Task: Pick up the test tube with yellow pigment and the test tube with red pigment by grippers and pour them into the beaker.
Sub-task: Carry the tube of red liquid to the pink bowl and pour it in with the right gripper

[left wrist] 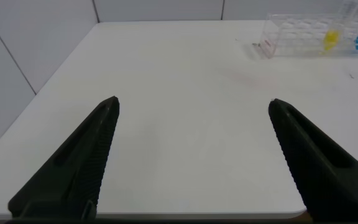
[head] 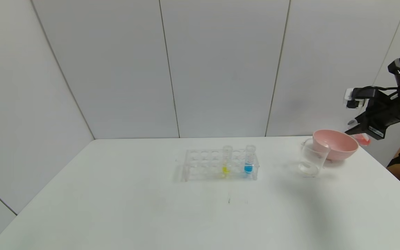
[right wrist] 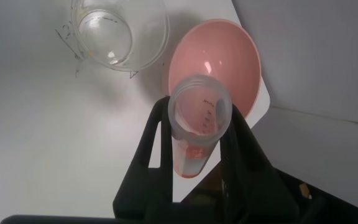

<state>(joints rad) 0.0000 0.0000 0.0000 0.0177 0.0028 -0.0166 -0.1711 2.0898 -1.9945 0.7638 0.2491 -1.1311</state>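
- Red test tube is pinched in our right end effector, up beside the pink bowl, near the beaker.
- Yellow test tube waits in the rack on the desk.
- Our left end effector is spread wide, holding nothing.
- We think 2 pours are left.

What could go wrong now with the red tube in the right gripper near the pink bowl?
The right gripper holds the test tube with red pigment tilted, over the far side of the pink bowl, not the beaker. If it tips further here, the liquid may land in the bowl or off the table edge. Swinging toward the beaker could knock the bowl.
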